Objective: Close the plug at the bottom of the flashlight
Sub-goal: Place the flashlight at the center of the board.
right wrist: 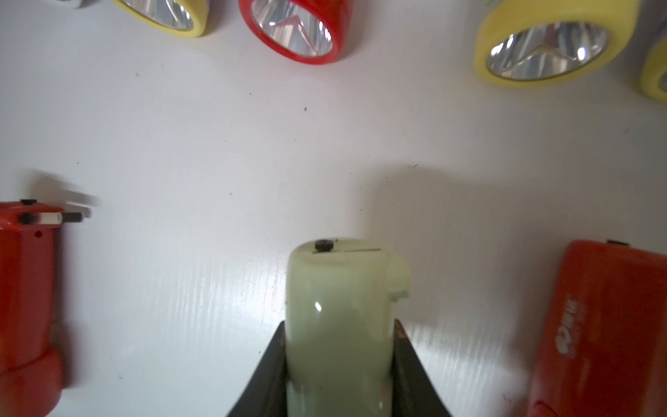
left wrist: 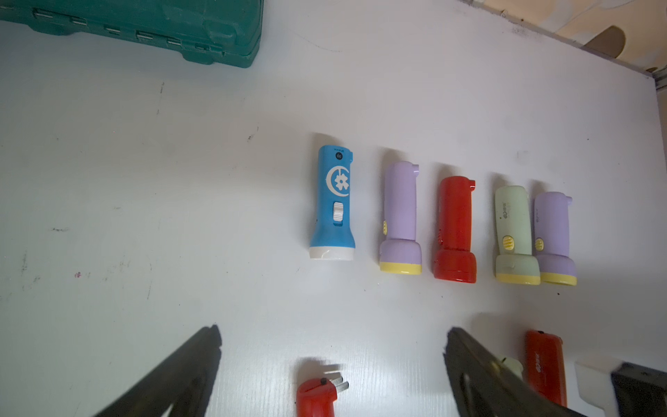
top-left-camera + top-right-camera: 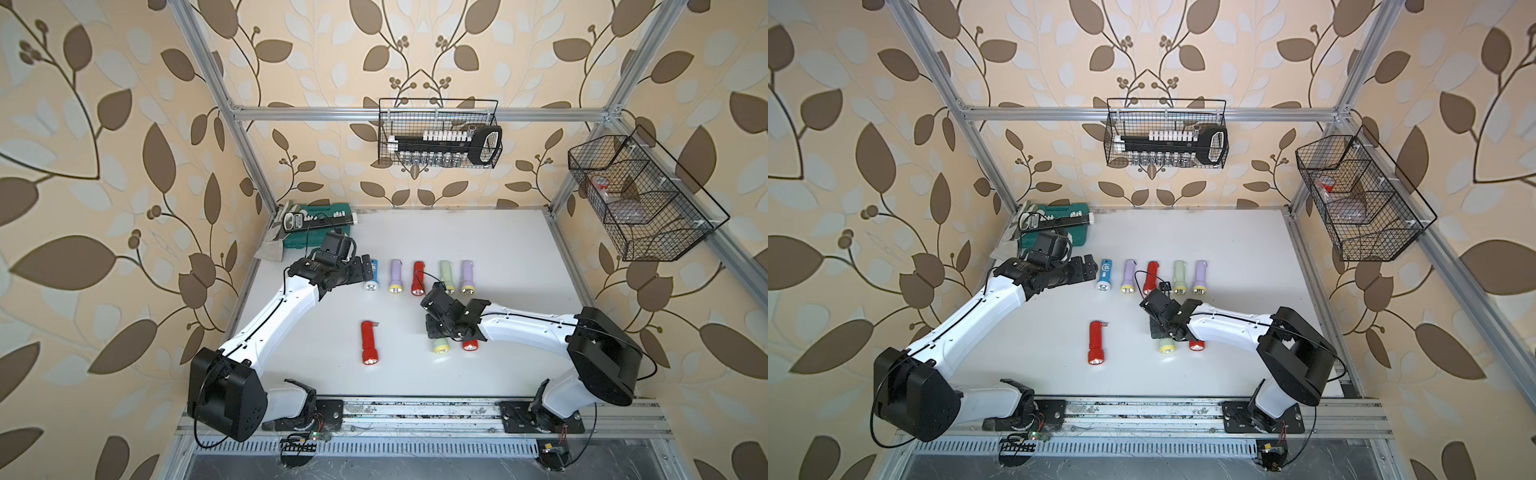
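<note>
while the back row (image 3: 418,274) looks folded shut, prongs (image 2: 340,381) on the front red flashlight (image 3: 368,341) stick out; left gripper (image 2: 332,334) hangs open, right gripper (image 1: 339,325) clamps a green flashlight (image 1: 339,285).

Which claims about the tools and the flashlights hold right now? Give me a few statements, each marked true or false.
1. The right tool is clamped on a pale green flashlight. True.
2. The left tool holds the blue flashlight. False: its jaws stand wide open and empty, and the blue flashlight lies on the table.
3. The lone red flashlight near the front has its plug prongs sticking out. True.
4. The back row holds six flashlights. False: it holds five, namely blue, purple, red, green and purple.
</note>
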